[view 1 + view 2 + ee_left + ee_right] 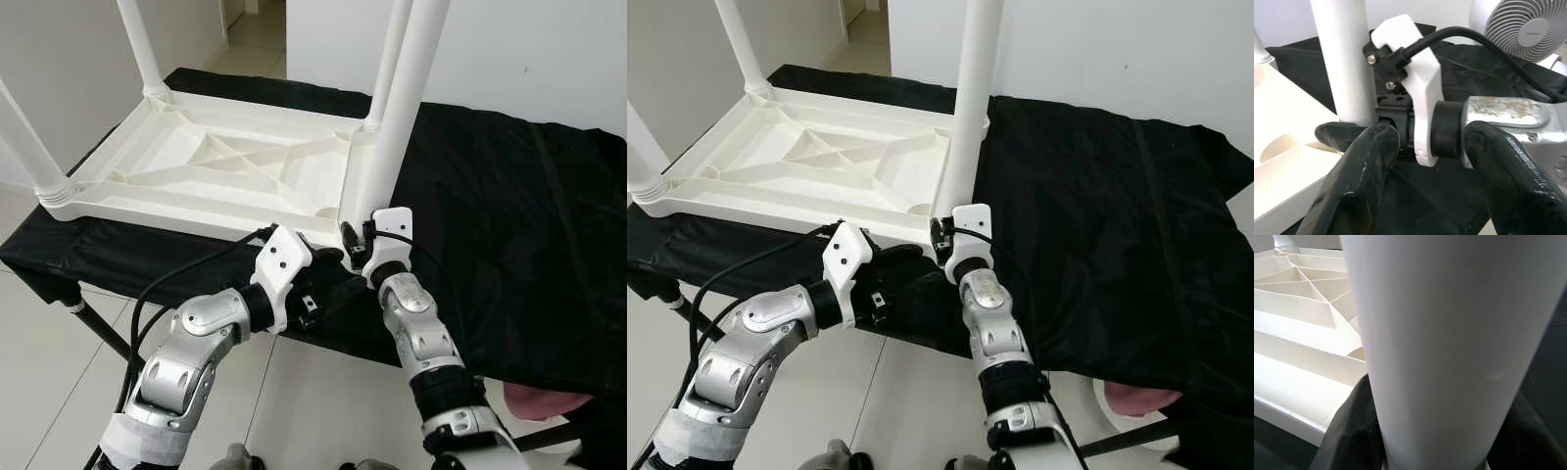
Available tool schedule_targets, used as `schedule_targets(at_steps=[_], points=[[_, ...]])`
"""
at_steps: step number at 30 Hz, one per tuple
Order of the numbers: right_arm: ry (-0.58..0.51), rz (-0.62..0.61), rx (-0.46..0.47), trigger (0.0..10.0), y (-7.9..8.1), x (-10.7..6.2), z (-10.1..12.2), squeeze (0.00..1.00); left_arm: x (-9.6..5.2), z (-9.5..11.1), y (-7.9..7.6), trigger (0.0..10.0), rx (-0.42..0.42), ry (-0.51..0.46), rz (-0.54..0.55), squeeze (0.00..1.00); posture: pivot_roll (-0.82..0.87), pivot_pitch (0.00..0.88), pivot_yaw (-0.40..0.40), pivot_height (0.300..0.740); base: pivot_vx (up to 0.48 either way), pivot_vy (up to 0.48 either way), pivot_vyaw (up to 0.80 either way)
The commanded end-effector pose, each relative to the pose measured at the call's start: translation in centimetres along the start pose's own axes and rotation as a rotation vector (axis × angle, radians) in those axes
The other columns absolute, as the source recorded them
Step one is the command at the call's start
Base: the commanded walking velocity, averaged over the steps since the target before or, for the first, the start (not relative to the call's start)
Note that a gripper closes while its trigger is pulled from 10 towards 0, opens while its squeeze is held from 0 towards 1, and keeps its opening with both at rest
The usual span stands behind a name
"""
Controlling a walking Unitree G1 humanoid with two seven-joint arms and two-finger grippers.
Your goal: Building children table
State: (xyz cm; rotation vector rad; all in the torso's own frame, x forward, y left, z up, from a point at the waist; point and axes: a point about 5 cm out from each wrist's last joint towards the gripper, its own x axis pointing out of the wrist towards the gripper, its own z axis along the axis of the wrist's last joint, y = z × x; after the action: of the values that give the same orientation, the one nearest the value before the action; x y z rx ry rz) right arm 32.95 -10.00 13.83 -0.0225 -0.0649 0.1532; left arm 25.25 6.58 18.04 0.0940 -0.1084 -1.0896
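Tabletop (216, 166) of white plastic lies upside down on the black cloth (509, 215) in the upper left of the head views, its ribbed underside facing up. Legs stand in three of its corners, and its near right corner has a leg in it too. The right gripper (1425, 445) is clenched around the base of a fourth white leg (402, 108), held nearly upright in that corner. The left gripper (1430, 161), fingers spread apart and holding nothing, sits close against the right wrist, low in the centre.
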Motion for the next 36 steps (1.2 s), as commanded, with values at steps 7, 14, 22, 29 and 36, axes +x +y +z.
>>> schedule_targets(at_steps=[7,14,22,29,36], points=[[-0.114,-0.111,0.027,10.0,-1.2,-1.0,2.0,1.00,0.0,0.1,0.2,10.0,-0.004,-0.005,0.058,0.00,-0.06,0.083,0.015,0.740,0.000,0.000,0.00],[-0.156,-0.115,0.022,10.0,-1.3,-2.1,2.6,0.00,-0.1,0.2,0.2,10.0,-0.003,-0.007,0.059,0.00,-0.06,0.089,0.018,0.740,0.000,0.000,0.00],[-0.192,-0.015,-0.012,10.0,-2.2,-6.2,2.8,0.00,-0.2,1.4,0.1,10.0,-0.001,-0.045,0.054,0.00,-0.06,0.100,0.024,0.740,0.000,0.000,0.00],[-0.189,0.146,-0.005,0.0,-2.5,-8.4,2.9,0.00,-0.5,2.3,0.2,10.0,0.016,-0.076,0.049,0.00,-0.06,0.108,0.033,0.740,0.000,0.000,0.00],[-0.139,0.296,0.049,0.0,-1.7,-8.6,2.5,0.00,-0.6,3.1,0.4,10.0,0.038,-0.099,0.050,0.00,-0.05,0.113,0.031,0.740,0.000,0.000,0.00]])
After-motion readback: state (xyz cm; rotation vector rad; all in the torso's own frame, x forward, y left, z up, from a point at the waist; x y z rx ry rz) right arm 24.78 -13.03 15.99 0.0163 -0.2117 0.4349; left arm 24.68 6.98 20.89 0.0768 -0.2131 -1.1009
